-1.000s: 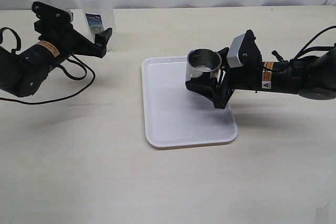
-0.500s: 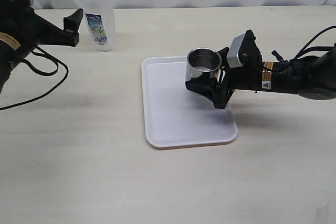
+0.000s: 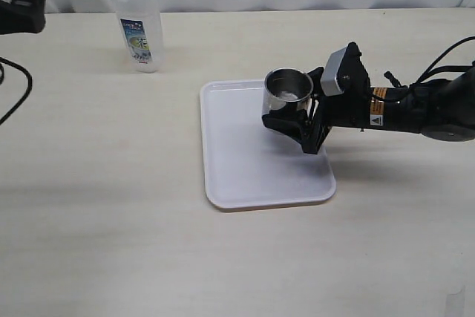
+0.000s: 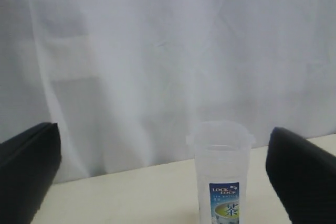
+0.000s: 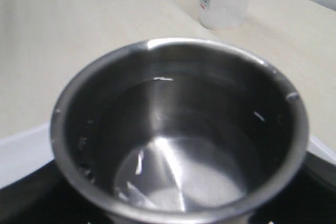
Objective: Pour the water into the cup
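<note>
Exterior view: bright, even, diffuse light on the table [image 3: 111, 257], and the picture is sharp with slight grain. The right arm [image 3: 415, 109] throws a soft shadow toward 6 o'clock onto the table and tray [image 3: 245, 176]. The cup [image 3: 289, 88] has small white glints on its rim.

Left wrist view: hazy and low in contrast. The curtain [image 4: 157, 51] is washed out, the left gripper [image 4: 163, 171] shows as two dark unfocused blurs, and the bottle [image 4: 220, 177] is soft.

Right wrist view: glare streaks on the cup's inner wall, and the bottle behind it is blurred.
</note>
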Robot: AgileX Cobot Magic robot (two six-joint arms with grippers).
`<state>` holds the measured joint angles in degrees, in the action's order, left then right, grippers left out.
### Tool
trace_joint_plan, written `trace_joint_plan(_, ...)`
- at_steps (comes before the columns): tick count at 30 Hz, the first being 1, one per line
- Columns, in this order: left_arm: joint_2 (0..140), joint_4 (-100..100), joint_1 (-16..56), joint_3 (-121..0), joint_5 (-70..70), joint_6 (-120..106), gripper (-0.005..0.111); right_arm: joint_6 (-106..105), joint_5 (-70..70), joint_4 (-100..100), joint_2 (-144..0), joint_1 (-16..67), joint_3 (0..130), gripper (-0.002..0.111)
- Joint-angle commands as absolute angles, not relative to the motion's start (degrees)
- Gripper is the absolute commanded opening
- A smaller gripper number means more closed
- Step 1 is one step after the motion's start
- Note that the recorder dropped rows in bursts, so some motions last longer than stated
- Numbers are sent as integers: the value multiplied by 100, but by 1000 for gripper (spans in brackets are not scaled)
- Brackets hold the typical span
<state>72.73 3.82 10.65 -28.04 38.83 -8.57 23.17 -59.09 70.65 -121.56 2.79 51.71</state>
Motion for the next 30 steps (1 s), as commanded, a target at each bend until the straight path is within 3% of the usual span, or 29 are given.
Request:
trace_joint_plan(1,6316,514,1058,-2748,2600,-856,101,2281,-6157,7002,-12137,283,5198,4)
trace_joint_plan(24,882,537,1058,-2748,-1534,-855,101,2281,-6158,7058,-12137,283,5198,4)
trace_joint_plan(30,0,516,1058,-2748,-1850,-855,101,2270,-6197,7134,-12147,283,5198,4)
